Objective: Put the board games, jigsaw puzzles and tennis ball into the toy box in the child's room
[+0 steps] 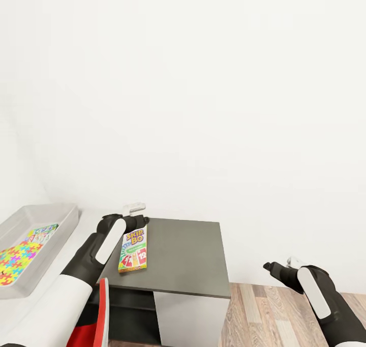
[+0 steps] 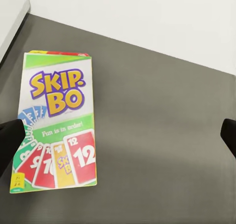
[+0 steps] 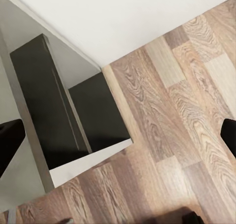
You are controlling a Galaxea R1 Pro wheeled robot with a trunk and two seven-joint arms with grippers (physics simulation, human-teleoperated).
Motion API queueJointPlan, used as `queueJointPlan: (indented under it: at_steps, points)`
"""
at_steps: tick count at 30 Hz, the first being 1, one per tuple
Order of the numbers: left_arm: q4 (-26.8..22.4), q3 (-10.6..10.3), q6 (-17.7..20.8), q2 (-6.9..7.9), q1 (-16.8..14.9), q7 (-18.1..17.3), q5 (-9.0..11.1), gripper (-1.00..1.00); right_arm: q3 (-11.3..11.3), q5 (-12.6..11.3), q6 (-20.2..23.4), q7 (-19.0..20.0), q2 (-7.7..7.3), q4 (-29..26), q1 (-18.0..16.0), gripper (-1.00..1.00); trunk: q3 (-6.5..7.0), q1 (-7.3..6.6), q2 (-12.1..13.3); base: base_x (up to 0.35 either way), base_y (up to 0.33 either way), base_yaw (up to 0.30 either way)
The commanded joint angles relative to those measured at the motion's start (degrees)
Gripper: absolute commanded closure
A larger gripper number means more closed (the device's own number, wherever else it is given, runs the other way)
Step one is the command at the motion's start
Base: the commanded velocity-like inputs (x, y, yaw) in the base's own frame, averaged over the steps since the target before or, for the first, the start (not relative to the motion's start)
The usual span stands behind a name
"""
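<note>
Left wrist view puts the Skip-Bo box (image 2: 55,121) flat on the dark table (image 2: 162,135), under the spread left gripper (image 2: 118,135), nearer one finger. Step: picking it up; next, centre, descend, pinch. Right gripper (image 3: 118,138) hangs spread over floor (image 3: 182,101).

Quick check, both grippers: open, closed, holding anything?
Left gripper: open, fingers spread above the Skip-Bo box, holding nothing.
Right gripper: open, empty, over the wood floor.
</note>
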Motion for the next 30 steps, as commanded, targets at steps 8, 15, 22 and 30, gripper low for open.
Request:
queueJointPlan:
  at_steps: [8,15,22,30]
  points:
    - [0.0,-1.1,0.3,0.03,-0.1,0.6,0.6,-1.0,0.0,-0.3,0.4,-0.5,0.0,0.6,0.0,-1.0,-0.14,0.04,-0.1,0.0,-0.003,0.0]
    - [1.1,-2.4,0.4,0.04,-0.1,0.7,0.7,-1.0,0.0,0.1,1.8,-0.5,0.06,8.1,0.0,-1.0,-0.31,0.04,-0.1,0.0,-0.098,0.037]
    - [7.2,-2.2,0.4,-0.03,-0.3,0.8,0.8,-1.0,0.6,0.4,0.1,-0.5,0.05,12.5,0.0,-1.0,-0.52,0.04,-0.1,0.0,-0.163,0.018]
    - [9.4,-2.2,0.3,-0.11,-0.4,0.6,0.6,-1.0,0.8,0.4,-7.7,0.9,0.05,17.5,0.6,-1.0,-0.58,0.04,-0.1,0.027,-0.145,0.001]
